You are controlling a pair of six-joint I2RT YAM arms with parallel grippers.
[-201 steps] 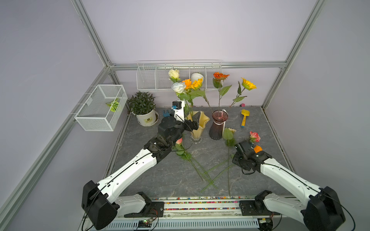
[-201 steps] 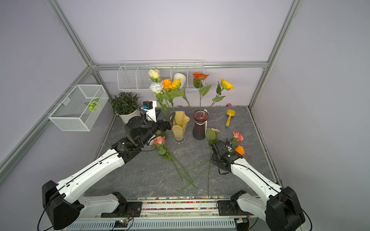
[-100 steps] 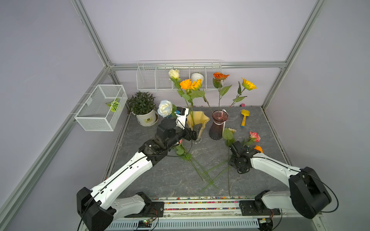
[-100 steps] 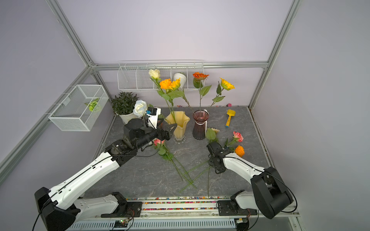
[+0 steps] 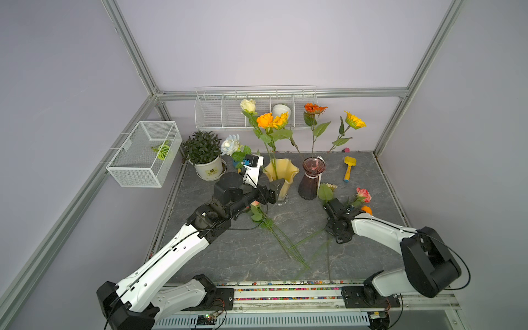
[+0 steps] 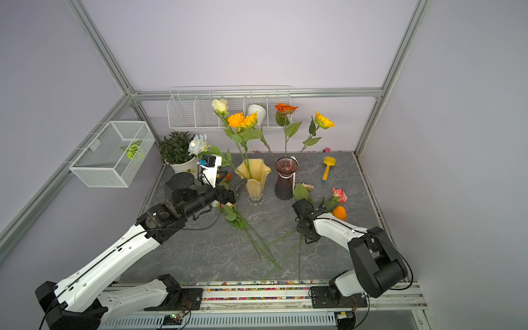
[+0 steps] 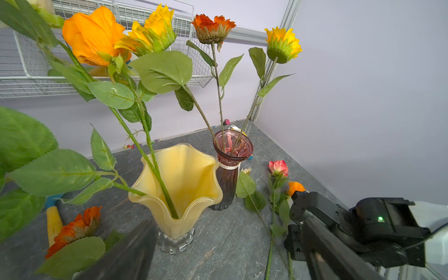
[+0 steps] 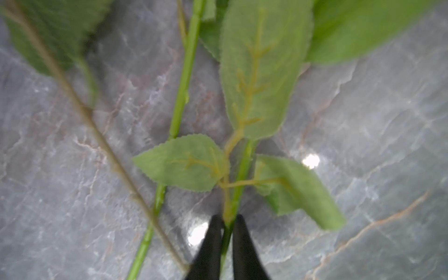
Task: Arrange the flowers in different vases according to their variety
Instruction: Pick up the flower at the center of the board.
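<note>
Vases: two, both upright toward the back of the tabletop (image 5: 228,251), near each other but apart: a yellow vase (image 5: 281,178) and a purple vase (image 5: 311,183). The purple vase holds three stems: yellow sunflower (image 5: 281,120), orange-red bloom (image 5: 314,108) and second yellow sunflower (image 5: 355,121). The yellow vase holds two roses for certain, a cream rose (image 5: 248,105) and an orange rose (image 5: 264,120). In the left wrist view a third leafy stem (image 7: 128,190) meets its rim. The white-blue rose (image 5: 230,144) has its head just beside the potted plant (image 5: 203,147); its stem is hidden behind the left arm, so its end is not determinable. Lying on the tabletop are five heads: pink rose (image 5: 363,195), fallen orange rose (image 5: 366,210), cream head (image 5: 331,187), pink bloom (image 5: 255,203) by the left arm, and fallen orange-red head (image 7: 75,225). Left end effector (image 7: 228,225): jaws wide, nothing between them, high up beside the yellow vase. Right end effector (image 8: 228,219): pinched narrow on one green stem (image 8: 244,157) down at the tabletop. That stem carries the fallen orange rose.
</note>
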